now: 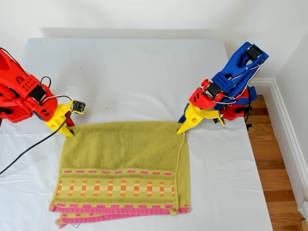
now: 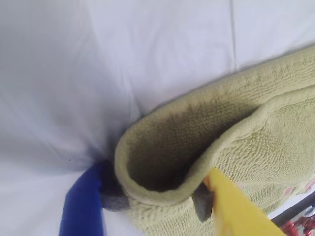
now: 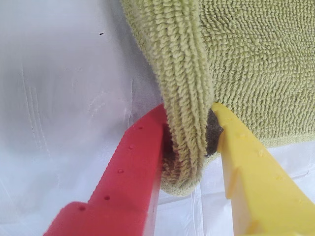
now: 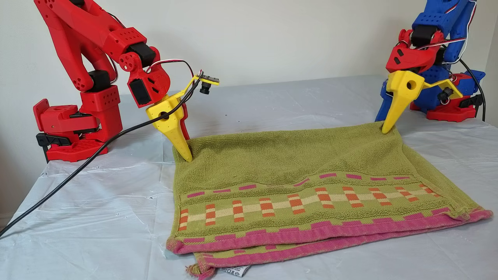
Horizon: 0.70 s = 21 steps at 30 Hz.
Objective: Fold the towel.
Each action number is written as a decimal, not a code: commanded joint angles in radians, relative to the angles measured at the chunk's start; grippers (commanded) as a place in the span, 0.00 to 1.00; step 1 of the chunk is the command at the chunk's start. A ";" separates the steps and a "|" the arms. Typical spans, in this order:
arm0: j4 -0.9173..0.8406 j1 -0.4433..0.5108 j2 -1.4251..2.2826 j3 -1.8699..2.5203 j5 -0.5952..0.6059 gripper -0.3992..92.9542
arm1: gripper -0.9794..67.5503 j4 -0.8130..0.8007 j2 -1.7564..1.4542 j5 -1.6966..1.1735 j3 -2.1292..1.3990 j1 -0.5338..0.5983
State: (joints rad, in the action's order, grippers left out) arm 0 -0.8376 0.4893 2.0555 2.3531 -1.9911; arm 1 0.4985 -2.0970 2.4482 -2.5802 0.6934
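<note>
Find the towel [image 1: 125, 149] flat on the white-covered table [image 1: 144, 67], doubled over, with both pink hems stacked at the near edge in the exterior view and the fold line at the far edge. Note my first claw [image 1: 182, 129] (blue and yellow) clamped on the fold corner at the exterior view's right, cloth looped between its pads. Note my second claw [image 1: 69, 132] (red and yellow) pinching the fold corner at the exterior view's left, with a thick ridge of terry squeezed tight.

For a likely 2nd fold:
- Lift both corners together and level.
- Keep the fold edge taut between them (no sag in the middle).
- Carry it toward the pink hems and lay it down square.
- Release only once the cloth rests flat, or risk a skewed edge.
</note>
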 commanded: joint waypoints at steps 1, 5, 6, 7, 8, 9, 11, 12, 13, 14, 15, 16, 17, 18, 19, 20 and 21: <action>0.006 0.021 0.017 0.011 -0.015 0.02 | 0.44 -0.032 0.035 -0.012 0.015 0.003; 0.006 0.026 0.054 0.040 -0.028 0.02 | 0.44 -0.009 0.077 -0.018 0.075 0.018; 0.006 0.028 0.058 0.043 -0.028 0.02 | 0.44 -0.005 0.084 -0.017 0.087 0.021; 0.006 0.029 0.066 0.048 -0.031 0.02 | 0.44 -0.003 0.095 -0.017 0.100 0.021; 0.006 0.031 0.071 0.052 -0.032 0.02 | 0.44 -0.008 0.110 -0.020 0.112 0.021; 0.006 0.034 0.074 0.055 -0.035 0.02 | 0.44 -0.009 0.133 -0.026 0.132 0.021; 0.006 0.035 0.083 0.063 -0.038 0.02 | 0.43 -0.032 0.175 -0.035 0.150 0.020; 0.006 0.037 0.091 0.069 -0.040 0.02 | 0.42 -0.048 0.192 -0.038 0.153 0.020; 0.006 0.040 0.098 0.074 -0.041 0.02 | 0.40 -0.064 0.210 -0.041 0.156 0.020; 0.006 0.041 0.107 0.081 -0.043 0.02 | 0.37 -0.081 0.233 -0.044 0.163 0.021; 0.006 0.043 0.120 0.087 -0.044 0.02 | 0.34 -0.095 0.250 -0.044 0.166 0.023; 0.003 0.043 0.130 0.094 -0.048 0.02 | 0.31 -0.114 0.262 -0.048 0.166 0.025; -0.002 0.044 0.141 0.100 -0.049 0.02 | 0.27 -0.130 0.275 -0.052 0.166 0.025; -0.008 0.044 0.149 0.101 -0.049 0.02 | 0.21 -0.138 0.282 -0.055 0.166 0.026; -0.012 0.046 0.153 0.101 -0.051 0.02 | 0.13 -0.141 0.288 -0.067 0.170 0.026; -0.014 0.044 0.155 0.101 -0.048 0.02 | 0.04 -0.127 0.298 -0.094 0.187 0.023; -0.014 0.044 0.152 0.100 -0.044 0.02 | 0.02 -0.107 0.302 -0.098 0.202 0.021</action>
State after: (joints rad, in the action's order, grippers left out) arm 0 -0.8360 0.5231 2.1844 2.4544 -2.0325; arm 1 0.3804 -1.8193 2.3700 -2.4375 0.6918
